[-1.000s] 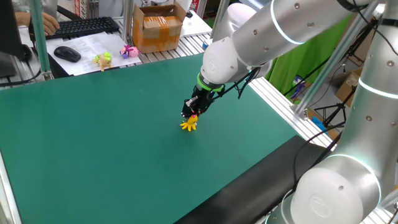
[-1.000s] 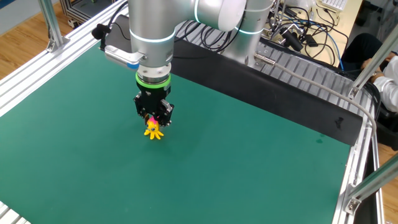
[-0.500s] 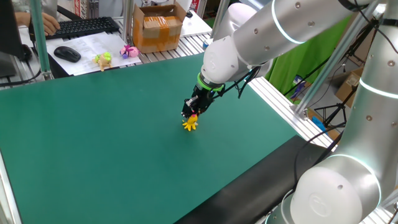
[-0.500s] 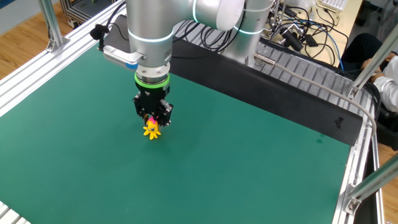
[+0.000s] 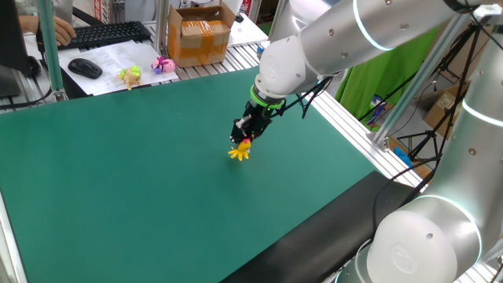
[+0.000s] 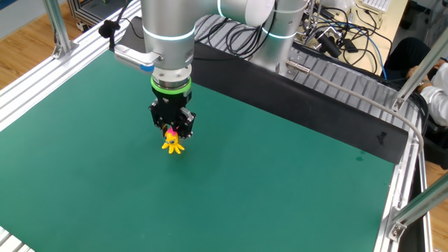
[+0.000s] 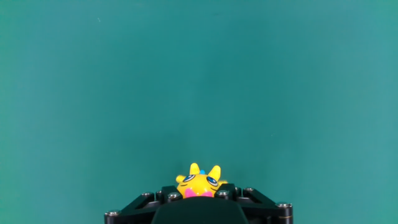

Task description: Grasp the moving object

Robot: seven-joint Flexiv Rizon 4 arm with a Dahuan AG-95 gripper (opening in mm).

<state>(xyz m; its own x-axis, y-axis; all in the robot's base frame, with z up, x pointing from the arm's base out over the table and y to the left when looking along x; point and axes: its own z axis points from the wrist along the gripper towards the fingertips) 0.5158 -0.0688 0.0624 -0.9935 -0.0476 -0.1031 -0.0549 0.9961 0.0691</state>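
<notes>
The moving object, a tiny yellow octopus toy (image 5: 240, 152) with a pink top, hangs from my gripper (image 5: 244, 143) near the middle of the green mat (image 5: 118, 181). The gripper is shut on its pink top, and the yellow legs splay out below the fingers, just above the mat. The other fixed view shows the toy (image 6: 173, 145) under the gripper (image 6: 171, 134). In the hand view the toy's face (image 7: 199, 182) sits between the black jaws of the gripper (image 7: 198, 194) at the bottom edge.
A yellow-green toy figure (image 5: 130, 75) and a mostly pink one (image 5: 163, 64) lie on papers beyond the mat's far edge, by a mouse (image 5: 85, 68) and a cardboard box (image 5: 200, 33). Aluminium rails (image 6: 42, 77) border the mat.
The gripper has risen slightly with the yellow toy held in it; the toy now hangs a little higher over the mat.
</notes>
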